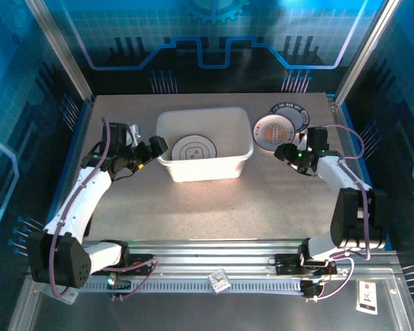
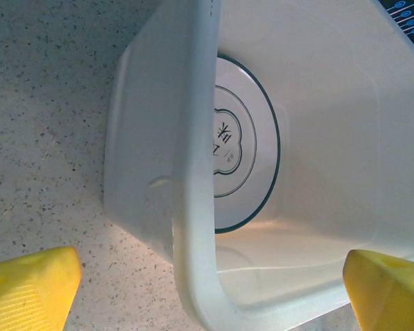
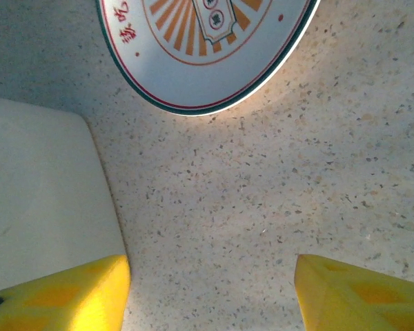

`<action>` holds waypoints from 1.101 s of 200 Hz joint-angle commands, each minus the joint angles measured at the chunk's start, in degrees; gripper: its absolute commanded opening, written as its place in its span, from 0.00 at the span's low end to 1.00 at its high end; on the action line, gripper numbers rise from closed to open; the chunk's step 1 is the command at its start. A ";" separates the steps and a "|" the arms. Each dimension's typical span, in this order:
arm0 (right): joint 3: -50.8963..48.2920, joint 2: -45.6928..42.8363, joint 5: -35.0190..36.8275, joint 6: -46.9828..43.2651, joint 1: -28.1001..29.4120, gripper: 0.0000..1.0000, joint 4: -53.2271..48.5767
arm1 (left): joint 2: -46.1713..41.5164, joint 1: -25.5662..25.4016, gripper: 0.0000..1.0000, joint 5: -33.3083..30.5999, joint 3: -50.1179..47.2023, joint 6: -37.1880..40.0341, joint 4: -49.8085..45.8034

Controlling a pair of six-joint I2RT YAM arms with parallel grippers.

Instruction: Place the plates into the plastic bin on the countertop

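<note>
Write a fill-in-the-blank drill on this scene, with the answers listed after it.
1. The plastic bin holds exactly ___ plate.
2. Seen from the top camera, the orange-striped plate lies on the countertop to the ___ of the bin.
3. The right gripper has fingers coloured ___.
4. Those fingers hold ___.
Missing words: one; right; yellow; nothing.
</note>
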 commanded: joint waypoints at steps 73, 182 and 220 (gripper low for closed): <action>3.25 7.51 -2.55 -1.13 0.80 0.65 6.30 | 0.79 -0.43 0.99 -0.90 1.26 0.29 0.46; 3.95 10.77 3.60 1.23 0.28 0.63 9.43 | 1.76 -0.51 0.99 -0.90 2.79 -0.05 0.01; 4.23 12.40 5.84 2.47 -0.76 0.61 13.24 | 1.85 -0.56 0.99 -0.98 2.71 -0.21 -0.08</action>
